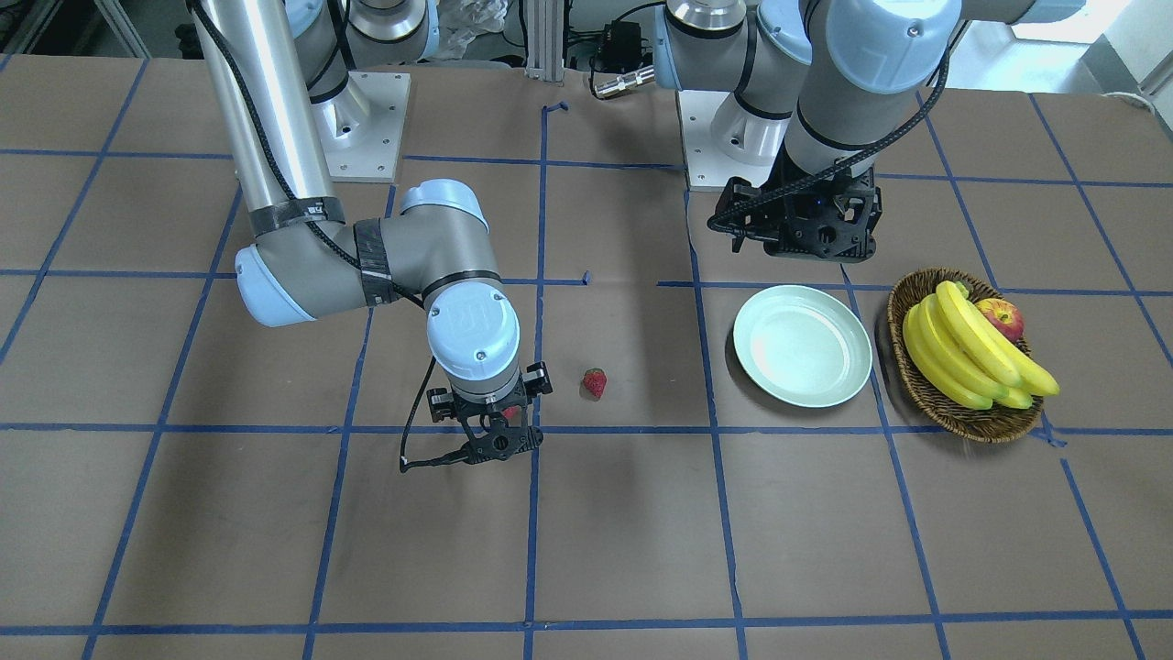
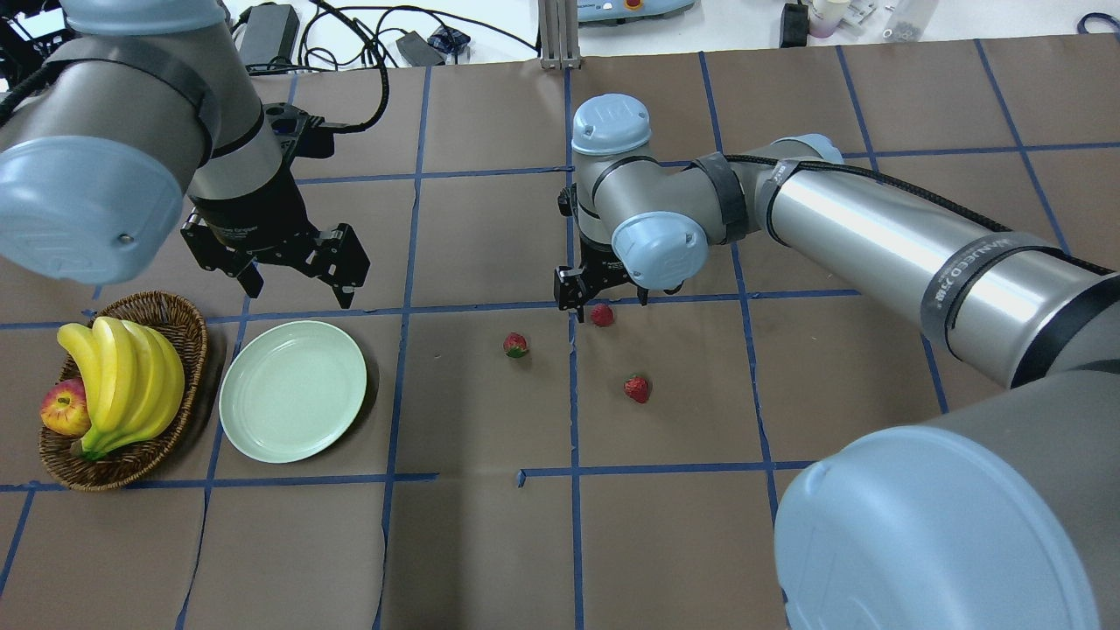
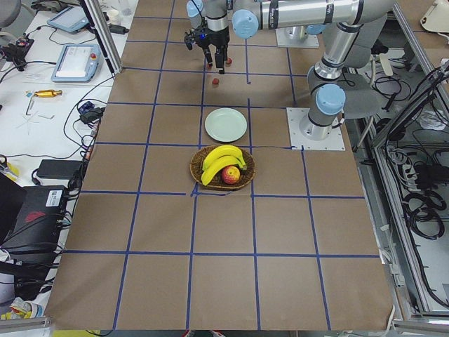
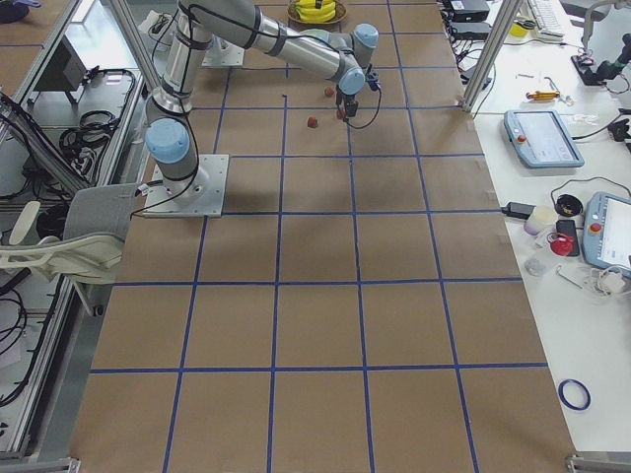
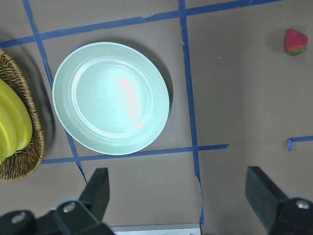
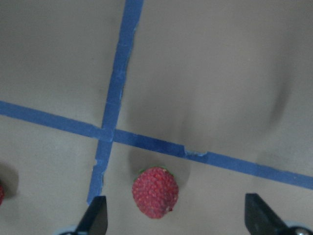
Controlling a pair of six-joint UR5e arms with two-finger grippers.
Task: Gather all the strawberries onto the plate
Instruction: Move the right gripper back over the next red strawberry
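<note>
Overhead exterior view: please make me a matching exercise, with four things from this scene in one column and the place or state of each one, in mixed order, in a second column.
Column one
1. plate
2. apple
3. left gripper
4. strawberry farthest from the robot

Column two
A. in the basket, beside the bananas
B. open, holding nothing
C. on the table, under the open right gripper
D. empty, next to the basket

Pairs: 1-D, 2-A, 3-B, 4-C.
</note>
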